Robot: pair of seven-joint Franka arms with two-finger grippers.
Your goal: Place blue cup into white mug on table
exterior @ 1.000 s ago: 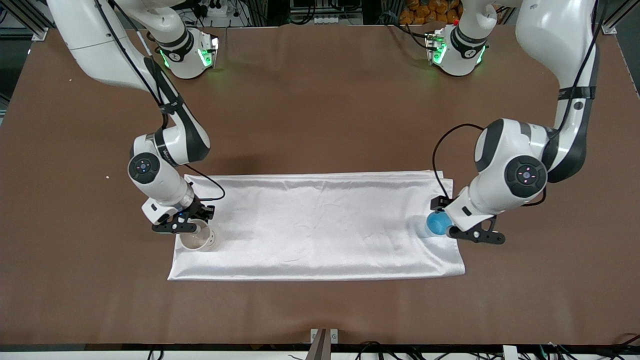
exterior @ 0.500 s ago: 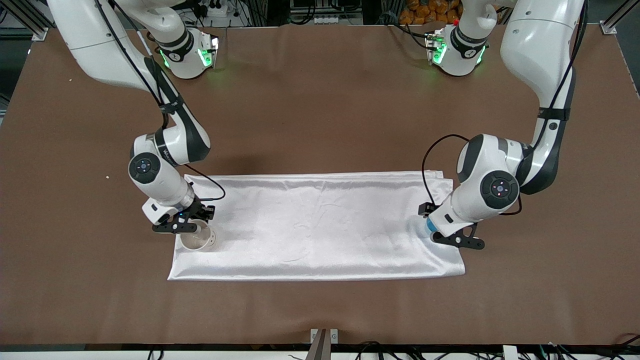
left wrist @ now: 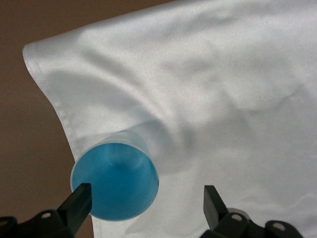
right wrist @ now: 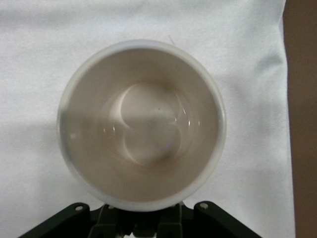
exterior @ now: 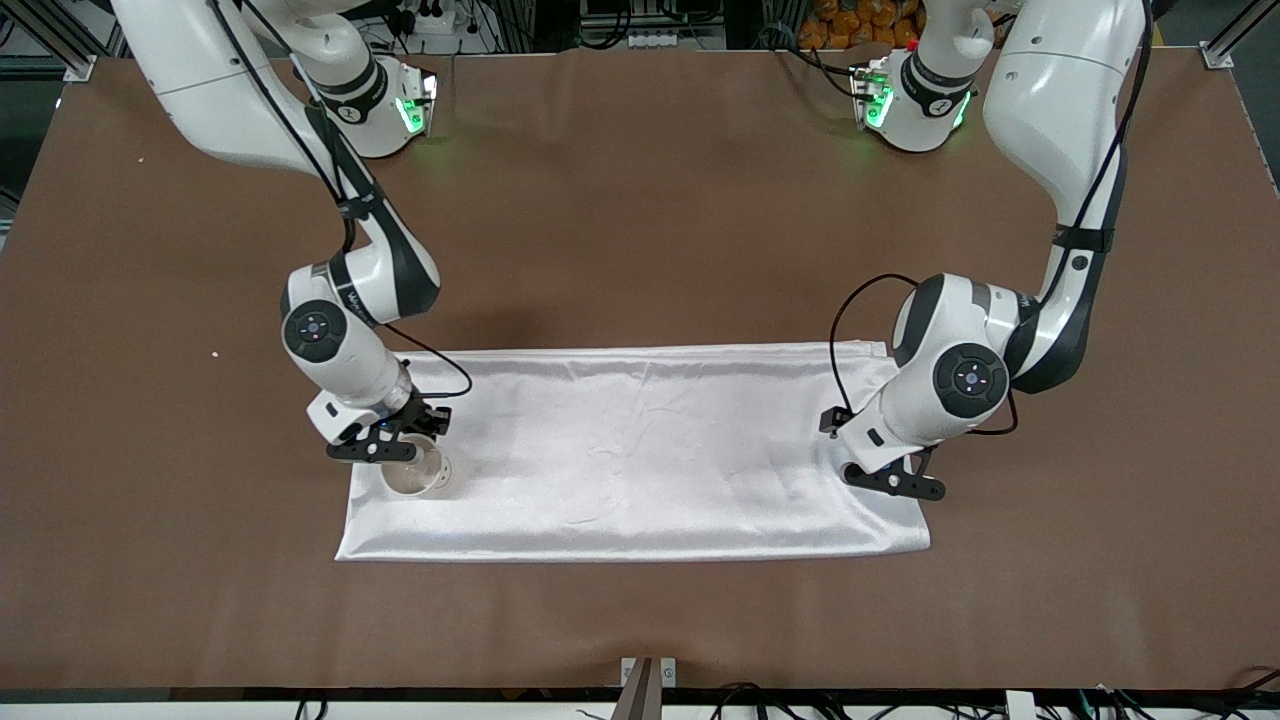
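Your right gripper (exterior: 385, 452) pinches the glossy white mug (right wrist: 142, 124) at its rim, on the satin cloth (exterior: 640, 450). Your left gripper (left wrist: 143, 198), fingers spread, is above and off to one side of the translucent blue cup (left wrist: 116, 179) on the cloth's other end.

white cloth (exterior: 640, 450) bare between grippers, mug (right wrist: 142, 124) seemingly empty

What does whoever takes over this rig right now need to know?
Left gripper: open, over the white cloth at the left arm's end, fingers above the blue cup and not around it, one finger over its edge; not yet closed.
Right gripper: appears shut on the edge of the white mug, which is upright and empty on the cloth at the right arm's end.
Done: the right arm has gripped the mug.
Left: grasp the cup, carry it across and lower it into the mug.
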